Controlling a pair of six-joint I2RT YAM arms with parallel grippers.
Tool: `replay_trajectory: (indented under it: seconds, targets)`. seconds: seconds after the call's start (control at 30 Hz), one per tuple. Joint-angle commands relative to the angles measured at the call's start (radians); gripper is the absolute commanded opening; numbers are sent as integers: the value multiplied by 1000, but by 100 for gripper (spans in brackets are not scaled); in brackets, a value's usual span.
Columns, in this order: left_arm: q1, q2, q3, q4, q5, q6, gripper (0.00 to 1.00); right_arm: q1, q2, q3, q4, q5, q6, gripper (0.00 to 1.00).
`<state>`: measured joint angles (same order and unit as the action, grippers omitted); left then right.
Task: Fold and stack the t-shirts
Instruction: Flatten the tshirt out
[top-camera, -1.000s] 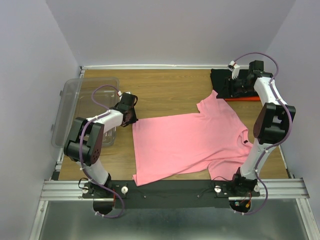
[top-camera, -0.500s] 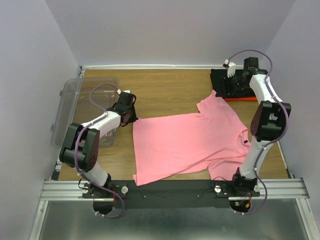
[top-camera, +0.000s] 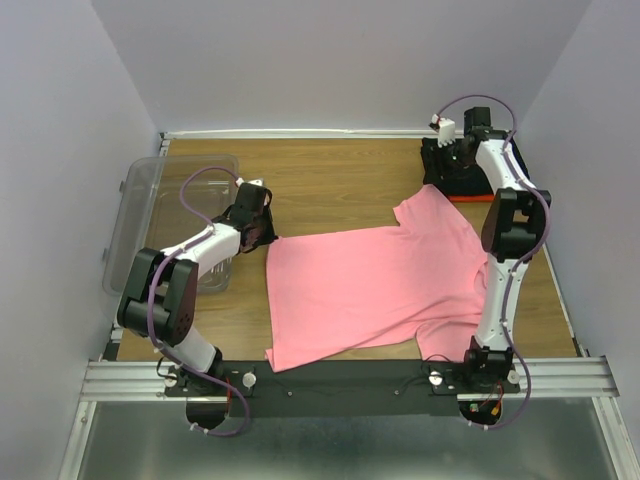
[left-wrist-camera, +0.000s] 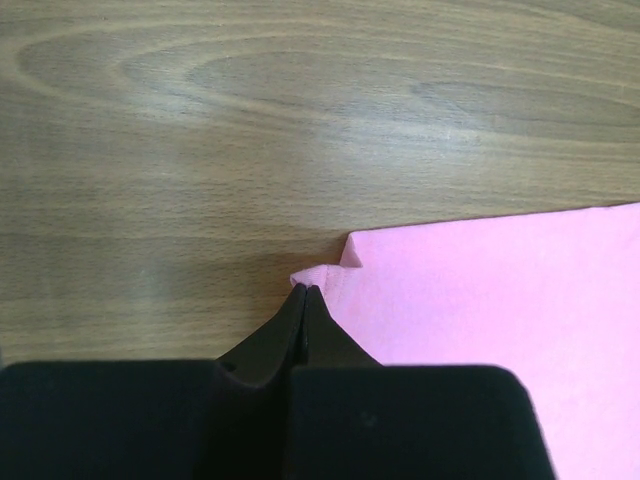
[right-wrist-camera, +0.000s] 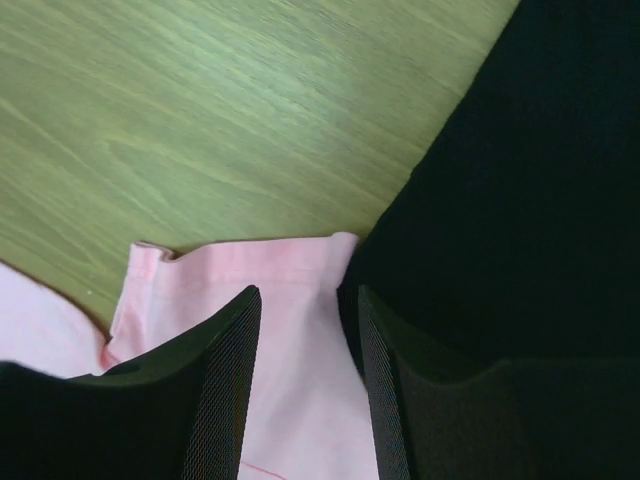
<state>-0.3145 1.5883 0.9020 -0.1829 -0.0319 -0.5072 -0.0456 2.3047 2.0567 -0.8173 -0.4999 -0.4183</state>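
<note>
My left gripper (left-wrist-camera: 303, 292) is squeezed shut on a corner of the pink t-shirt (top-camera: 370, 285), which lies flat mid-table (top-camera: 330, 180). My right arm stretches far. My right gripper (right-wrist-camera: 305, 298) hangs half open over its sleeve, beside the black t-shirt (right-wrist-camera: 520, 180) at the far right corner.

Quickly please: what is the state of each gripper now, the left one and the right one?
Left gripper: closed, pinching a corner of the bright pink cotton t-shirt.
Right gripper: open, holding nothing, over that shirt's sleeve edge.
</note>
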Motion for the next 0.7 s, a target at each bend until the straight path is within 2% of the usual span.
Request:
replay_trajectory:
  seconds: [0.0, 0.37, 0.57, 0.67]
  targets:
    - [-3, -36, -11, 10, 21, 25, 0, 0, 59, 60, 0, 60, 35, 51]
    - [-3, -39, -12, 10, 27, 27, 0, 0, 96, 68, 1, 54, 46, 48]
    - [-3, -30, -11, 10, 26, 29, 0, 0, 90, 51, 1, 41, 41, 39]
    - [-3, -28, -11, 10, 26, 29, 0, 0, 84, 51, 1, 40, 39, 38]
